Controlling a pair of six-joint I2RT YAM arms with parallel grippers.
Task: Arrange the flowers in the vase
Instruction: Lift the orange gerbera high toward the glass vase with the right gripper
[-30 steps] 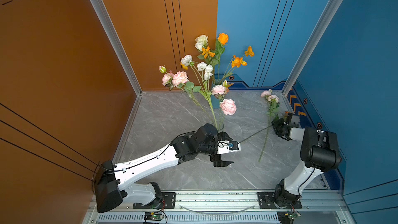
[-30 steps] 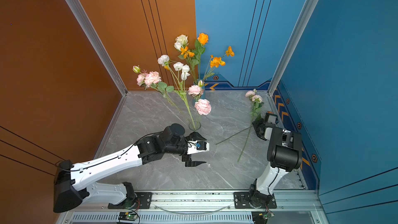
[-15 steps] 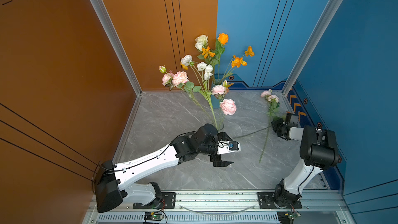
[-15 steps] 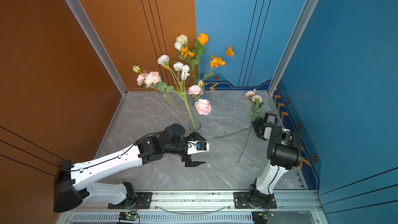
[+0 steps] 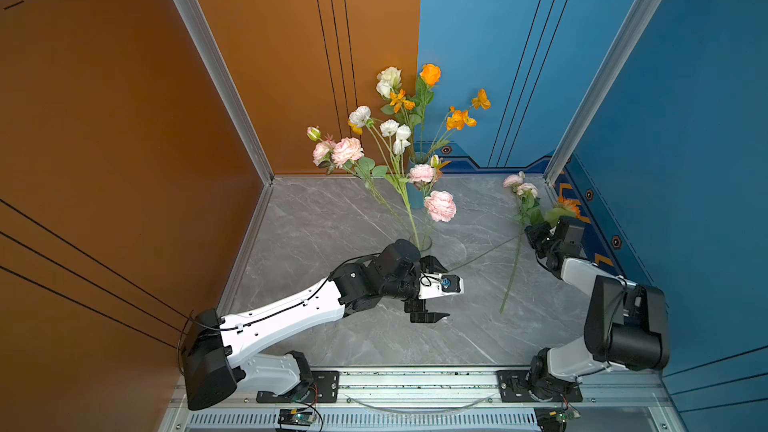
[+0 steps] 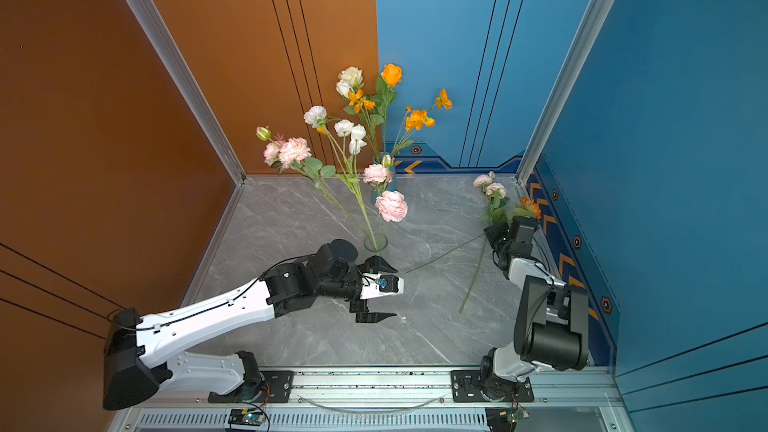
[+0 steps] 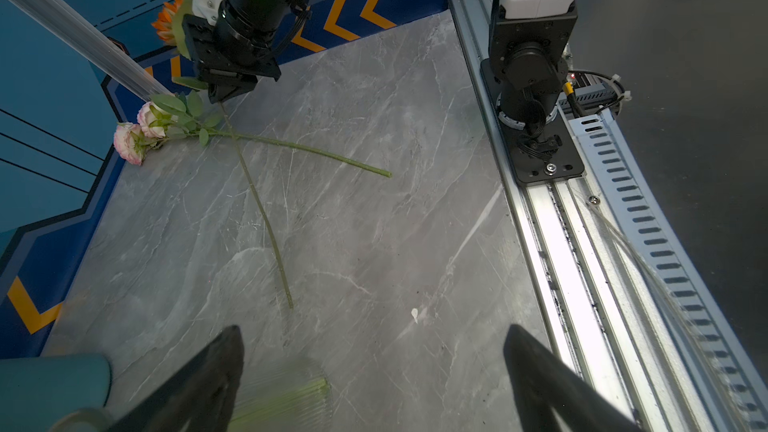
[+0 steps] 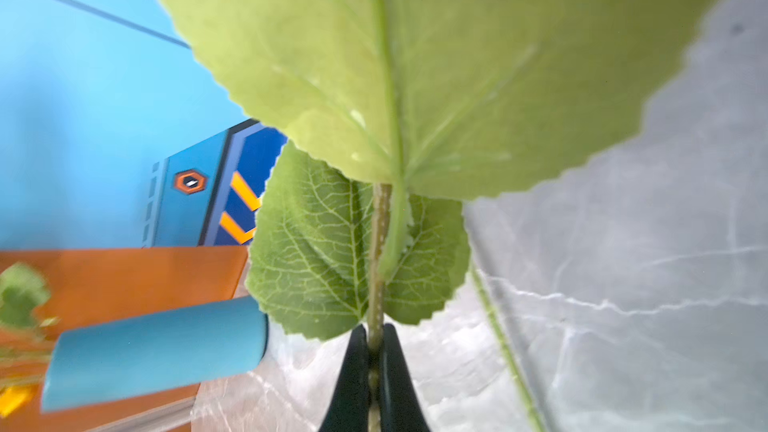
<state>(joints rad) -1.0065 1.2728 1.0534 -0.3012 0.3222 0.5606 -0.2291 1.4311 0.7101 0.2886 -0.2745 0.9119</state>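
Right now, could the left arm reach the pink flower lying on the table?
Probably yes: only bare table lies between the open left gripper and the pink flower's stem end; the right gripper's stem crosses farther up.

Table [image 5: 316, 222]: the upper-left area in both top views is bare and open for passage. The centre is blocked by the glass vase [image 5: 422, 243] and the blue vase [image 5: 413, 198] behind it; their flowers [image 5: 390, 128] fan out overhead. The left arm [image 5: 291, 317] spans the lower left. At right, the stems of the pink flower [image 5: 526, 190] and the orange flower [image 5: 568, 204] cross over the surface. A bare strip runs along the lower edge.
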